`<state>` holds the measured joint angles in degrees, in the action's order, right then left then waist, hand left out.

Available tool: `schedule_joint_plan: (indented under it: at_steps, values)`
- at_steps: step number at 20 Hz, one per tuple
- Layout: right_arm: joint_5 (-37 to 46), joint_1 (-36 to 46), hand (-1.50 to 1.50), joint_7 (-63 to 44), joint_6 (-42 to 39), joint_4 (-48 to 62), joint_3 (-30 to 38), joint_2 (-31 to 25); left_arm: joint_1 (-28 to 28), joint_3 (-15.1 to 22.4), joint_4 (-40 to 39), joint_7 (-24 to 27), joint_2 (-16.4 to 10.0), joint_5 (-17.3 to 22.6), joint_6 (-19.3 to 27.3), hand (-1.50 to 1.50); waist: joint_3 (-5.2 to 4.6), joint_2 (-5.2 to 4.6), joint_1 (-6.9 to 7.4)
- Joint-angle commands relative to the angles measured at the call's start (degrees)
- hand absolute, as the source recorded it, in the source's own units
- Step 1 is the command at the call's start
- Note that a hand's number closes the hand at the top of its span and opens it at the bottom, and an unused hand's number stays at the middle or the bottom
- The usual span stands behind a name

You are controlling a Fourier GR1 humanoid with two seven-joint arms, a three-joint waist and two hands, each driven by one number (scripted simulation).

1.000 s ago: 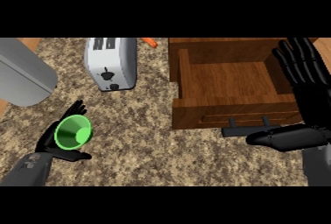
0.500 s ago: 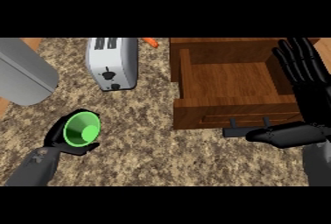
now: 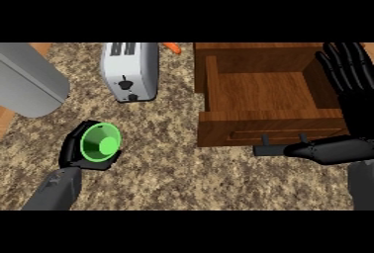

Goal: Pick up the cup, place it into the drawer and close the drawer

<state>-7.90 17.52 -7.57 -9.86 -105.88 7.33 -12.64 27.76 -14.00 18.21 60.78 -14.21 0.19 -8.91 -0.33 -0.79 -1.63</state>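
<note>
Compared with one second ago, the left hand (image 3: pixel 71 150) has closed its fingers around the green cup (image 3: pixel 100 143), which before lay in front of a spread hand. Hand and cup together have shifted a little to the right. The right hand (image 3: pixel 358 106) has not changed its place.

Now the left hand curls round the cup from its left and lower side. The cup's mouth faces up, so its inside is visible. Whether the cup is already off the granite counter (image 3: pixel 182 178) I cannot tell.

To do the lifting well, I think the hand should keep the cup upright, raise it before travelling, and then carry it to the right. It should pass over the front wall of the open wooden drawer (image 3: pixel 241 131), not against it. The white toaster (image 3: pixel 131 69) stands above the cup in the view, well apart from this path.

The right hand stands with straight, spread fingers at the drawer's right side, and its thumb reaches left near the drawer handle (image 3: pixel 274 149). It seems well placed to push the drawer closed later.
</note>
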Motion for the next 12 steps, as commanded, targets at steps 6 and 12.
schedule_joint_plan:
  at_steps: [6,12]
  values:
    - [-2.57,-0.89,-1.5,0.14,-2.31,1.33,2.89,-2.25,6.03,-4.47,4.09,4.39,6.71,5.94,-1.86,1.5,0.26,0.59,0.65]
    - [-0.67,-1.1,-1.5,-0.62,-0.8,0.81,1.96,-1.31,10.23,-0.54,11.64,-3.81,8.28,4.75,-0.07,1.5,0.35,0.93,1.61]
